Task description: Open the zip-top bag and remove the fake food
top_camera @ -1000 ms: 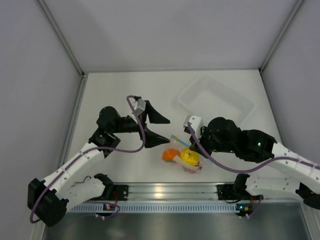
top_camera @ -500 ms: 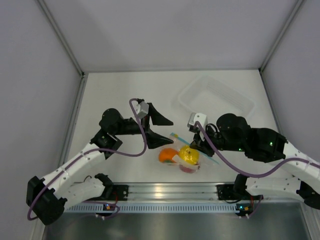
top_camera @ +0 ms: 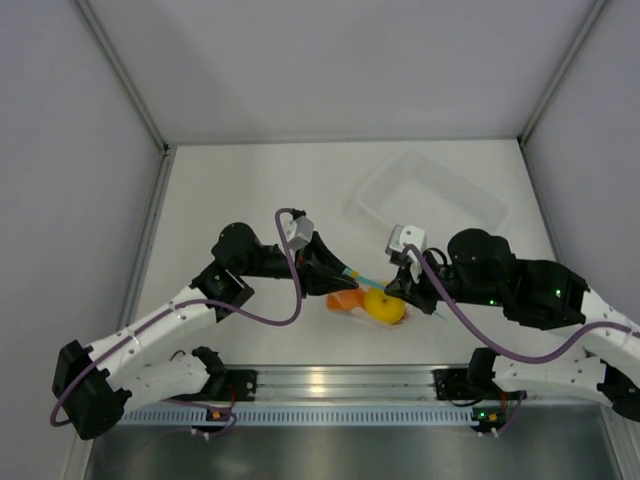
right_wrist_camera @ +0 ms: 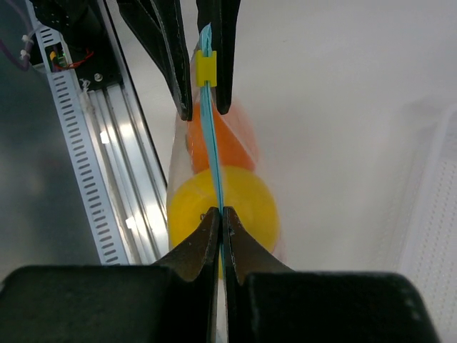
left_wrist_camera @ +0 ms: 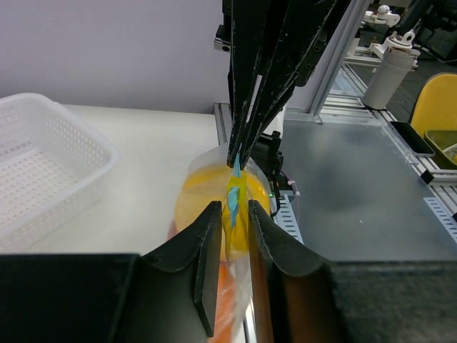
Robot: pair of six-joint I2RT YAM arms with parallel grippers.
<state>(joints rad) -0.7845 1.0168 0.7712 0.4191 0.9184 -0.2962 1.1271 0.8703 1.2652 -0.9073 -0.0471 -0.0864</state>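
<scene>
The bag hangs in the air above the front part of the tabletop, between the two arms and well apart from the clear tray behind it. Its blue strip runs taut on top from one end effector to the other. The right end effector is pinched tight near the middle of the strip. The left end effector is narrow, its fingers on either side of the small yellow slider at one end; I cannot tell whether they press on it. Inside the bag, under the strip, the yellow fruit lies beside the orange one.
</scene>
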